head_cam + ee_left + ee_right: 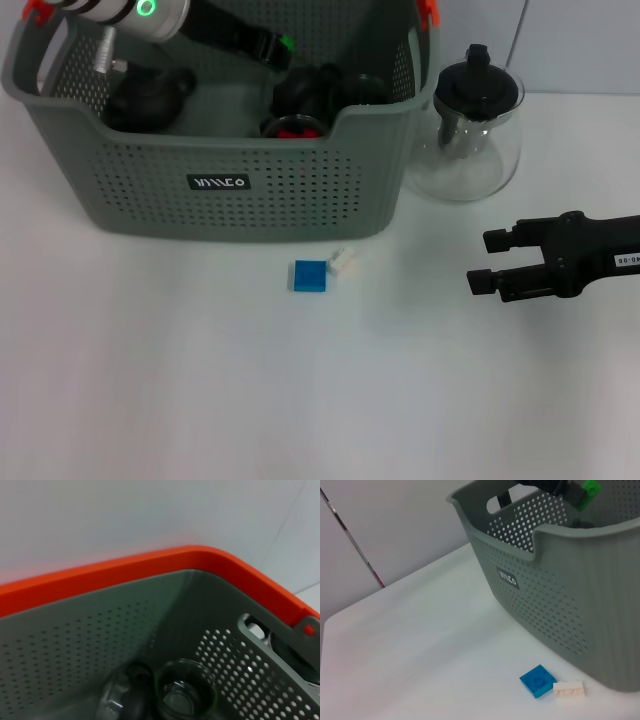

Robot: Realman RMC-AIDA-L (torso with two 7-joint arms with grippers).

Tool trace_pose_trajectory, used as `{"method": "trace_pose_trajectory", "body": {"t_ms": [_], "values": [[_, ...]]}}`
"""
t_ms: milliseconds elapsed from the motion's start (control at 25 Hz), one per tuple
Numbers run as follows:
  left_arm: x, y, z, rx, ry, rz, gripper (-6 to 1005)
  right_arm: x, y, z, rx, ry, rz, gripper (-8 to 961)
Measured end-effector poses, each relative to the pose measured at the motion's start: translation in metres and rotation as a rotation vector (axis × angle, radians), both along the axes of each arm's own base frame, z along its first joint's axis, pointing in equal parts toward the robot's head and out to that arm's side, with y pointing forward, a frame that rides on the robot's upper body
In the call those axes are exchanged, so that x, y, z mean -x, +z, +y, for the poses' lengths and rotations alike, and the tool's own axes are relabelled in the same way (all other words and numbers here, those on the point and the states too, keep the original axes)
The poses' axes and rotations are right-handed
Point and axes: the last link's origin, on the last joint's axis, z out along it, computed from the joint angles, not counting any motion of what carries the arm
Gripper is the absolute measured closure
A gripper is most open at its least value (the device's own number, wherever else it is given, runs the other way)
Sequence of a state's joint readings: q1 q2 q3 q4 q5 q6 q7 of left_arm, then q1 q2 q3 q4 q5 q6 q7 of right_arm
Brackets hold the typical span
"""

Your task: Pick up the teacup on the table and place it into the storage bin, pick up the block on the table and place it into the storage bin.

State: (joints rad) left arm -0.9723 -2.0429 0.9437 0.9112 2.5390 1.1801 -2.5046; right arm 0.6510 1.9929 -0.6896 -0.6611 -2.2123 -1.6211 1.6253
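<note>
The grey-green perforated storage bin [230, 185] stands at the back left; it also shows in the right wrist view [555, 590] and, with its orange rim, in the left wrist view [125, 630]. My left gripper [276, 54] reaches down inside the bin. A clear round teacup [184, 692] sits low in the bin. A blue block [309, 275] lies on the table in front of the bin, with a small white block [344, 261] beside it. Both show in the right wrist view, the blue block [538, 681] and the white block [569, 690]. My right gripper [487, 262] is open and empty, at the right, well apart from the blocks.
A glass teapot with a black lid [470, 130] stands right of the bin. A dark rounded pot [148, 98] lies inside the bin at its left. White table [200, 380] stretches in front of the blocks.
</note>
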Motion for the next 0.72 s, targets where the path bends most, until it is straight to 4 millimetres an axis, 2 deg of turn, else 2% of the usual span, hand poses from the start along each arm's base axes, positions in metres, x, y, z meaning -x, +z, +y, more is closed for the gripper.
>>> {"method": "trace_pose_trajectory", "body": {"t_ms": [320, 600, 720], "values": [[-0.009, -0.018, -0.002, 0.015, -0.038, 0.03, 807, -0.001, 0.002, 0.0, -0.004, -0.001, -0.006, 115], [-0.012, -0.014, -0.005, 0.016, -0.043, 0.011, 535, -0.003, 0.003, -0.001, -0.003, 0.003, -0.009, 115], [-0.022, -0.002, -0.02, 0.041, -0.102, -0.043, 417, -0.004, 0.003, -0.001, -0.005, 0.004, -0.01, 115]]}}
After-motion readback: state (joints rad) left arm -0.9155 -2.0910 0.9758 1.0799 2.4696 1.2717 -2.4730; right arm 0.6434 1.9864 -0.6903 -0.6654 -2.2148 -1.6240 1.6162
